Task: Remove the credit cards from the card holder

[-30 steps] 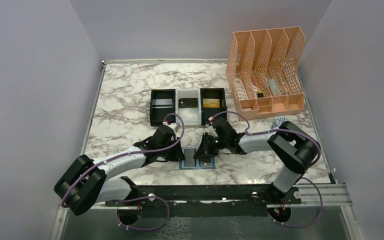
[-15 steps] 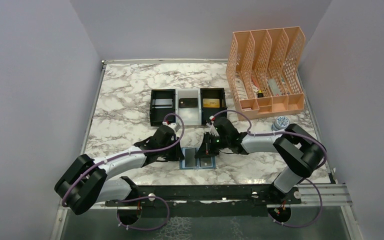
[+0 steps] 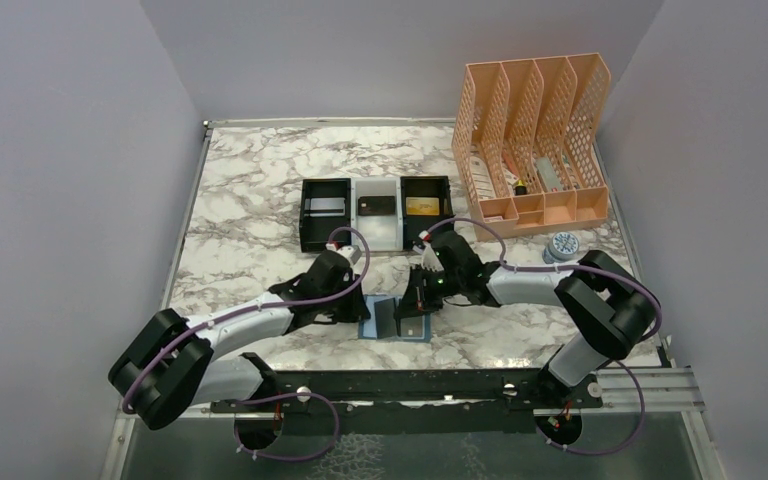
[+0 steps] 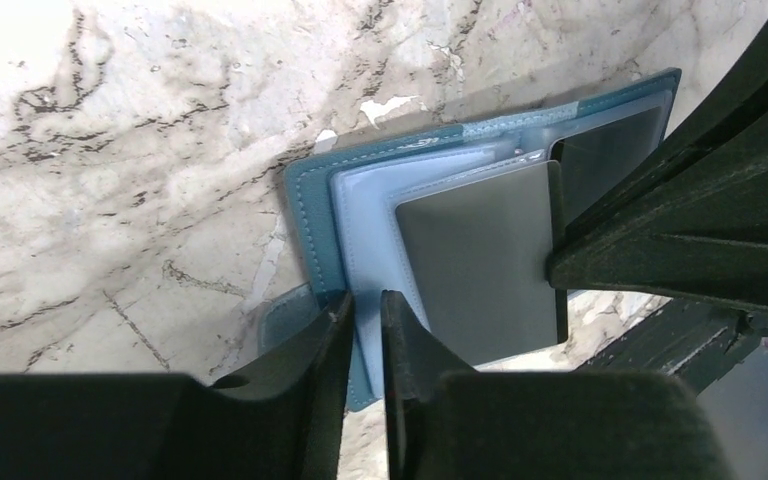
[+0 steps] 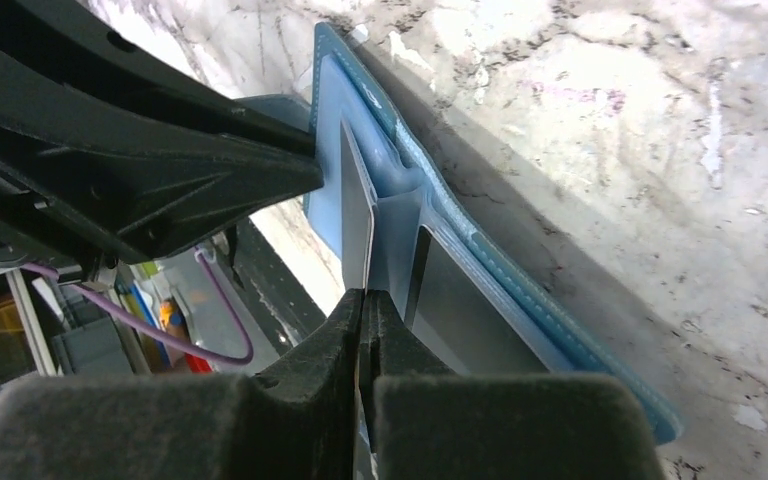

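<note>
- The card holder (image 4: 312, 215) is crowded on both sides: the left gripper (image 4: 364, 310) clamps its 9 o'clock edge, and the right gripper (image 5: 362, 300), pinched on a grey card (image 4: 480, 262), blocks the 3 o'clock side.
- At 12 o'clock the three-compartment tray (image 3: 307, 232) stands near (a strip of bare marble lies between).
- A peach desk organizer (image 3: 535, 130) fills the 1 o'clock corner.
- The marble table (image 3: 250, 180) lies open from 9 to 11 o'clock.
- At 6 o'clock a black rail (image 3: 410, 383) bounds a thin band of marble.
</note>
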You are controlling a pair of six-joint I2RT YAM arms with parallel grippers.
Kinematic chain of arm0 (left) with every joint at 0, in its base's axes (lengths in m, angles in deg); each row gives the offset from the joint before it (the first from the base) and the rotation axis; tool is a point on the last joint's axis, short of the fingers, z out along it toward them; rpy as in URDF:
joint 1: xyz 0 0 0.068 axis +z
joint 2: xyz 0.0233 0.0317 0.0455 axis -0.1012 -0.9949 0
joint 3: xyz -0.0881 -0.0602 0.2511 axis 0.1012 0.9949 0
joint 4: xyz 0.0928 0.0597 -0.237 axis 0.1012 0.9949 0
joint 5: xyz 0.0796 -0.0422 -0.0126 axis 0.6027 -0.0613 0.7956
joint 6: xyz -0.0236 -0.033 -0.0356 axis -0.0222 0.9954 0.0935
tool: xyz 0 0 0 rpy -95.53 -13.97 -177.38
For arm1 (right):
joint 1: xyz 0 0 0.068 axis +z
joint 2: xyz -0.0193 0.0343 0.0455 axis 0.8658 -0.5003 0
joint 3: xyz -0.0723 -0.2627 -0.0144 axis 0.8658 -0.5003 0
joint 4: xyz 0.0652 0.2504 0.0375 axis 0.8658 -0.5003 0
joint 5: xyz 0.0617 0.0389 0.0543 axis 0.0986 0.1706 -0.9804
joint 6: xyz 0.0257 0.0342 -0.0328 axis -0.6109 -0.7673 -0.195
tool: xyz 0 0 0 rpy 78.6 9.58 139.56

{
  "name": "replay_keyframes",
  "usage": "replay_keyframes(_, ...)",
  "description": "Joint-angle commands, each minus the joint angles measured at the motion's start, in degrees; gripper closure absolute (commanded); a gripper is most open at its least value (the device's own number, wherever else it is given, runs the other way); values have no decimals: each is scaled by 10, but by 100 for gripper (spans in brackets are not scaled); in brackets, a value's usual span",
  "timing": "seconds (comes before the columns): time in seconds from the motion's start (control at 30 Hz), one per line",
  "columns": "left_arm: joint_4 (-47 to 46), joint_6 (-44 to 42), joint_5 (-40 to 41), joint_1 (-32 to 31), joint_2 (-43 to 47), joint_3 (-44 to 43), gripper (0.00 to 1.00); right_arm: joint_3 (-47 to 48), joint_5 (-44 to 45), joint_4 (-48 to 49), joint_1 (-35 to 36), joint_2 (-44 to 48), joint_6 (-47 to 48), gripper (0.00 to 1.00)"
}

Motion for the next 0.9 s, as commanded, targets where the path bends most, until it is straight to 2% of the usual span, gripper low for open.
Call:
replay_keyframes(0.0, 33, -8, 20, -4, 22, -7, 75, -7, -45, 44, -5, 0, -22, 97)
replay_keyframes(0.17, 30, 4, 12, -6, 79, -14, 58, -12, -32, 76, -6, -17, -61, 97)
replay_keyframes(0.4, 10, 11, -19, -11, 112, -19, 54, -24, -14, 132, -6, -51, -102, 96)
replay_keyframes(0.6, -42, 15, -57, -18, 44, -3, 62, -39, 2, 149, -6, -60, -120, 94)
replay_keyframes(0.87, -49, 10, -31, -25, -15, -7, 77, -44, -10, 159, -6, -70, -129, 93)
